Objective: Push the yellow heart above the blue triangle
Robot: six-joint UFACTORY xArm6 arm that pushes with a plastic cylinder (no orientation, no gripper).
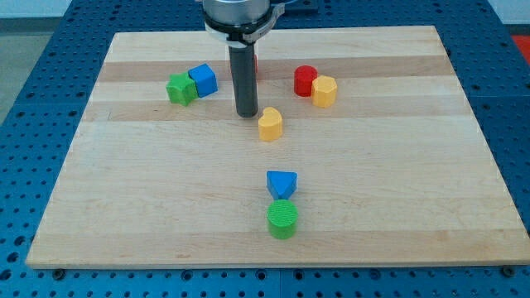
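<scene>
Yellow heart (270, 124) sits just above the centre of the counter (397, 190), nearly straight up the frame from the blue triangle (281, 183), with a clear gap of bare wood between them. Judged from that, the task looks largely done: the heart already lies above the triangle, perhaps a touch to the frame's left of it, so at most a small nudge rightward seems left.

My tip (247, 113) rests just up and left of the heart, very near it; whether the two touch I cannot tell. The arm carries no fingers, only the rod, so nothing is open or clamped.

A green cylinder (282, 218) sits right below the triangle, touching or nearly so. In the upper left, a green block (179, 88) and a blue cube (203, 79) stand against each other. Upper right of centre, a red cylinder (305, 80) and a yellow hexagonal block (324, 91) are also paired. A sliver of red (255, 66) shows behind the rod; its shape is hidden. The arm's upper part is cut off by the frame's top.
</scene>
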